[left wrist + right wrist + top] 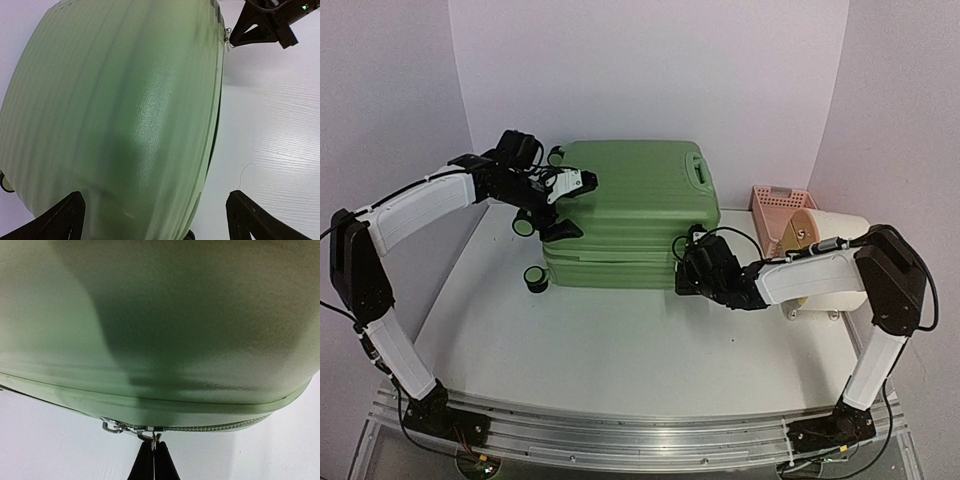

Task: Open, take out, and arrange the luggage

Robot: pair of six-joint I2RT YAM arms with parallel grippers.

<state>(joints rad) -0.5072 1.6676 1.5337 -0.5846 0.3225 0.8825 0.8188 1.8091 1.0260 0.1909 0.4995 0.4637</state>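
Observation:
The luggage (635, 210), a light-green ribbed hard-shell suitcase, lies flat and closed in the middle of the table. My left gripper (572, 207) is open at its wheel end, both fingers above the shell. In the left wrist view the suitcase (125, 115) fills the frame between the spread left gripper (155, 222) fingers. My right gripper (682, 266) sits at the front right corner. In the right wrist view the right gripper (154, 460) is shut on the silver zipper pull (154, 438), which hangs from the zipper line of the suitcase (165, 330).
A pink slotted basket (778, 203) and a cream drum (832, 232) stand to the right of the suitcase, behind my right arm. Black-and-green wheels (534, 277) stick out at the suitcase's left end. A white wall rises close behind.

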